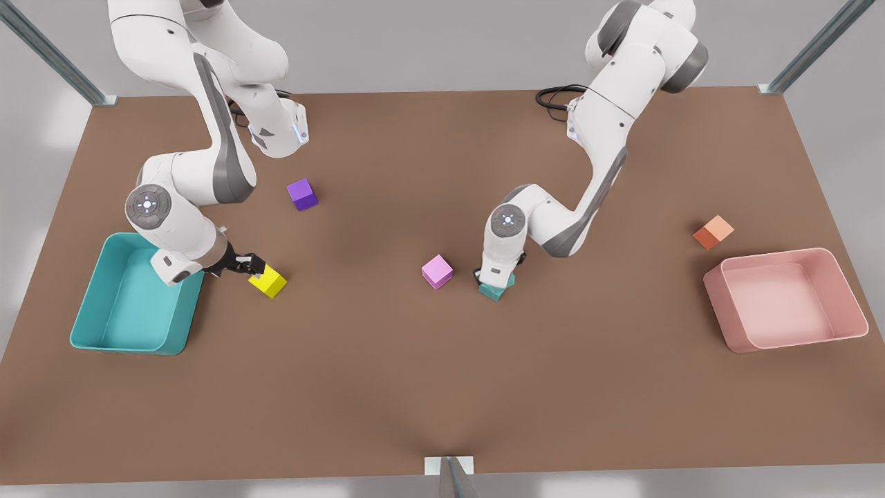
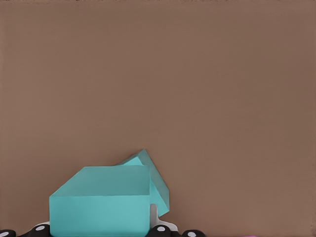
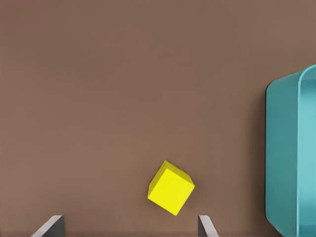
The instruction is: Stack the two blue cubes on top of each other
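On the flat brown matte worktop (image 1: 387, 387), the left gripper (image 1: 495, 278) stands near the middle, pointing straight down with its jaws pinching the upper teal cube (image 2: 101, 205), a small matte block with crisp edges. That cube sits on top of the lower teal cube (image 2: 157, 183), which lies turned at an angle beneath it so that a corner pokes out to one side; in the front view the pair shows as a small teal stack (image 1: 496, 289) under the white wrist. Just beside it, toward the front view's left, lies a pink cube (image 1: 437, 271). The right gripper (image 1: 250, 265) hovers low at the front view's left, next to the yellow cube (image 1: 268, 281), its jaws spread wide with two grey fingertips (image 3: 207, 228) apart and the yellow cube ahead of them, untouched. Close behind that arm sits a large teal bin (image 1: 90, 315), smooth-walled with rounded corners. A purple cube (image 1: 302, 194) rests farther back, an orange cube (image 1: 713, 232) lies toward the front view's right, and near it sits a pale pink bin (image 1: 722, 304) with the same rounded tray shape.
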Tool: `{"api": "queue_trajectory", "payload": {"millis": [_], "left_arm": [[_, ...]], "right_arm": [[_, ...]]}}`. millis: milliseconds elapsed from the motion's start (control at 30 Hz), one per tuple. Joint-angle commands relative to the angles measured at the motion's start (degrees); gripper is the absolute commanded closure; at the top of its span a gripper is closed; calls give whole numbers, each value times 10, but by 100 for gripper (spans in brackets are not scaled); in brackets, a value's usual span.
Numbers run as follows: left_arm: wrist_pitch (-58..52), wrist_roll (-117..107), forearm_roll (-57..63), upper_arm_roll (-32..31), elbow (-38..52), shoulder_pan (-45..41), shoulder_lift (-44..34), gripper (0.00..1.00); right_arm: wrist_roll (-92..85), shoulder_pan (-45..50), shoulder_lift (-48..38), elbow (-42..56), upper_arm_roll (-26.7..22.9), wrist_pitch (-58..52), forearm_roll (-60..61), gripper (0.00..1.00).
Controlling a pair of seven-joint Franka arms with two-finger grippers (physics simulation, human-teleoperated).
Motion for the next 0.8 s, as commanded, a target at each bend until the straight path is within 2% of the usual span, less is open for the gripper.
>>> {"api": "queue_trajectory", "payload": {"millis": [0, 200, 233, 267, 467, 533, 633, 700, 733, 767], "left_arm": [[4, 4, -4, 0, 1, 1, -1, 56], [13, 3, -4, 0, 1, 1, -1, 53], [13, 3, -4, 0, 1, 1, -1, 24], [12, 3, -4, 0, 1, 1, -1, 0], [-9, -1, -4, 0, 1, 2, -22, 0], [-103, 35, -5, -1, 32, 23, -80, 0], [-244, 73, -6, 1, 104, 25, -110, 0], [-396, 281, -55, -1, 204, 94, -117, 0], [-447, 365, -81, 1, 248, 126, -115, 0], [-454, 413, -82, -7, 255, 164, -113, 0]], "right_arm": [[2, 0, 0, 0, 0, -1, 0, 0], [2, 0, 0, -1, 0, -1, 0, 0], [2, 0, 0, -1, 0, -1, 0, 0], [2, 0, 0, -1, 0, -1, 0, 0], [3, 0, 0, -2, 0, -1, 0, 0], [3, 0, 0, -2, 0, -1, 0, 0], [3, 0, 0, -3, 0, -1, 0, 0], [3, 0, 0, -3, 0, -1, 0, 0], [3, 0, 0, -4, 0, -1, 0, 0], [3, 0, 0, -4, 0, -1, 0, 0]]}}
